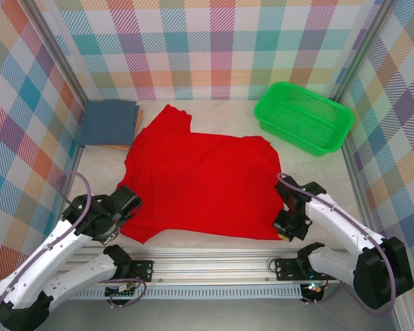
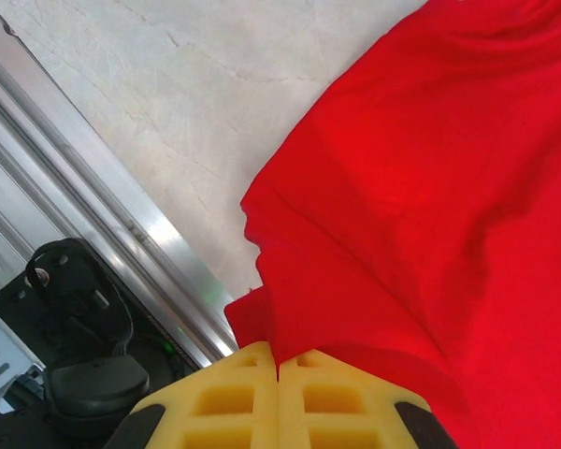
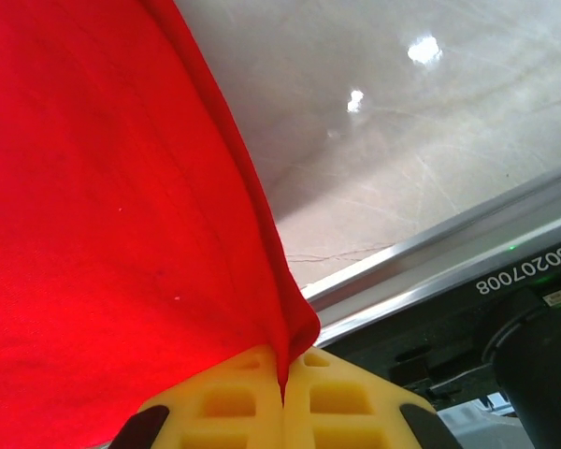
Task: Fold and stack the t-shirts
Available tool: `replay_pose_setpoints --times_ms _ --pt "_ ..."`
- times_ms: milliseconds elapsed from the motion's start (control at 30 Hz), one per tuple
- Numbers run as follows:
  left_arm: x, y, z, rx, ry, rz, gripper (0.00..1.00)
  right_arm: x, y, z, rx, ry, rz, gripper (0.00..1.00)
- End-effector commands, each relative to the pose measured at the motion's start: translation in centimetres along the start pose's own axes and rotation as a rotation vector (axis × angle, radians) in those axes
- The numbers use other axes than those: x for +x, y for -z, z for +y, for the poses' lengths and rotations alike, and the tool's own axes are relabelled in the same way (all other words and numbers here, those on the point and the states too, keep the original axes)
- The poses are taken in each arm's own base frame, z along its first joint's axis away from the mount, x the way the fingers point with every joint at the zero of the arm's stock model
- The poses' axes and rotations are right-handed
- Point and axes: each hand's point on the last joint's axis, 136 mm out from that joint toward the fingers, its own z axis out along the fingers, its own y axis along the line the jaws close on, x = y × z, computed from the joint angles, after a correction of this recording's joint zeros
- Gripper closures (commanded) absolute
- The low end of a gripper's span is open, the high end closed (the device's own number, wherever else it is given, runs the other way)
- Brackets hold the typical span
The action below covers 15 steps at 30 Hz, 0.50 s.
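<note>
Top external view: the red t-shirt [image 1: 203, 176] lies spread flat on the table [image 1: 310, 172], just left of the green mesh basket [image 1: 290, 134] and nearer the arms than it. Only plain red cloth faces up, with no print showing, and no edge of it is turned over. The slate-blue t-shirt [image 1: 109, 123] sits well to the left of the basket as a neat folded square, with a strip of tan showing under its near edge.

The left gripper [image 1: 126, 210] is at the red shirt's near sleeve corner farthest from the basket. In the left wrist view its yellow fingers [image 2: 224, 402] are pressed together, and the red cloth [image 2: 421, 215] runs right into the seam between them, so it looks to be pinching the sleeve. The right gripper [image 1: 284, 224] is at the other near corner, on the basket's side. In the right wrist view its fingers [image 3: 346, 402] are clamped on a peak of red fabric [image 3: 103, 206] drawn up between them.

By my reading, the blue shirt's fold is done and it marks the stacking spot. The red shirt has both near corners held but no fold made. All of its folding is left, and then it must be placed on the blue one.
</note>
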Motion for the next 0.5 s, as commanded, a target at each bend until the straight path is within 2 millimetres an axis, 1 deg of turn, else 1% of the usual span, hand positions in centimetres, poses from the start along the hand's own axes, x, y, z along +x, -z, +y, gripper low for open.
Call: replay_pose_setpoints --times_ms 0,100,167,300,400,467 --pt "0.8 -0.9 -2.0 0.042 -0.082 0.011 1.0 1.1 -0.8 -0.3 0.028 -0.038 0.069 1.0" --pt "1.2 -1.4 -4.2 0.067 -0.119 0.021 1.0 0.8 -0.9 0.4 0.027 -0.032 0.078 1.0" --pt "1.0 -1.5 -5.5 0.068 -0.136 0.004 1.0 -0.1 -0.2 0.9 0.031 -0.026 0.038 1.0" --pt "-0.8 -1.5 -7.3 0.056 -0.167 -0.051 1.0 -1.6 1.3 1.6 0.054 -0.026 -0.019 1.0" --pt "-1.7 -2.4 -8.6 0.051 -0.178 -0.039 1.0 -2.6 1.7 1.9 0.065 -0.04 -0.037 1.0" --pt "-2.2 -3.1 -9.9 0.076 -0.18 -0.024 1.0 -3.4 1.9 2.2 0.067 -0.053 -0.051 1.0"
